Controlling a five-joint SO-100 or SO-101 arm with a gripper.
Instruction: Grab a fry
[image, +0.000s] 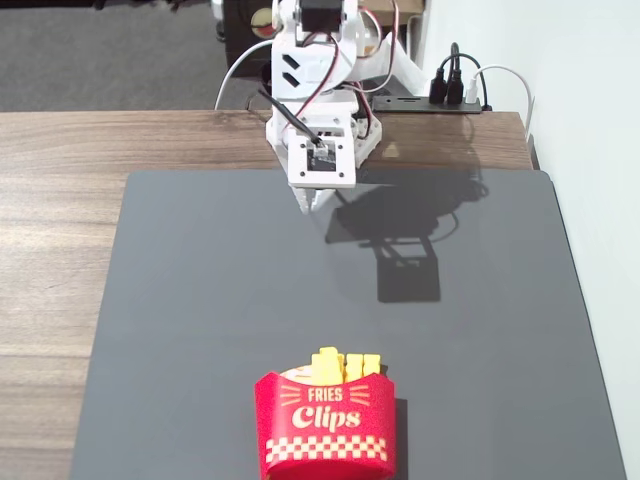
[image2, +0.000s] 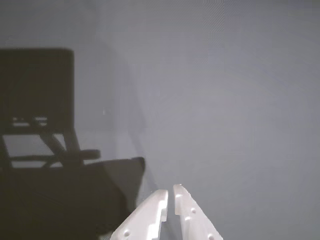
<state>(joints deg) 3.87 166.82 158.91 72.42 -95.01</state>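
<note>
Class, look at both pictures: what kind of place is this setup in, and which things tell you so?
Probably a home or office desk used as a hobby workbench: a wooden tabletop with a dark mat, carpet behind, and a power strip by the wall.

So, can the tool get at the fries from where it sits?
Probably yes: the mat between the tool and the fries is bare, and their tips stick up above the carton. The tool looks shut.
</note>
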